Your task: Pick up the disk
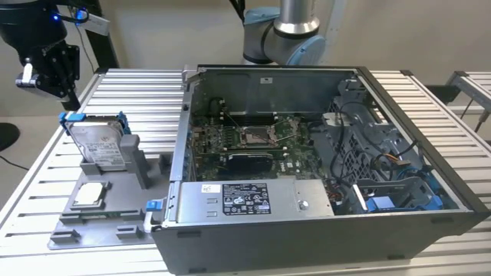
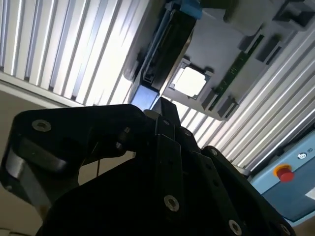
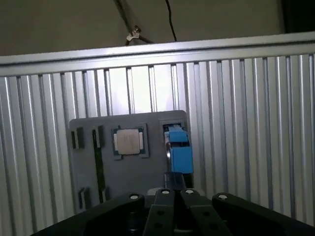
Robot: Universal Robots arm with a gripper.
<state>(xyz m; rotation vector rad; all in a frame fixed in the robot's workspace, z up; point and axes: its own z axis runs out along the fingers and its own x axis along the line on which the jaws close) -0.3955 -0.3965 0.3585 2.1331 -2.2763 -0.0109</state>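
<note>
Exterior view, from its left: black gripper (image 1: 55,80) hangs high, jaws pressed together, empty. Just below its fingertips, the flat silver disk in a blue bracket (image 1: 98,141) stands tilted in a grey plastic fixture (image 1: 96,233). An open grey computer case (image 1: 307,241) sits rightward. In the first wrist view the disk is edge-on beside a square silver chip (image 3: 129,141).

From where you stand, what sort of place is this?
Probably a robotics lab bench: a robot arm behind an opened computer case on a ribbed metal table, and the disk propped in a grey fixture.
</note>
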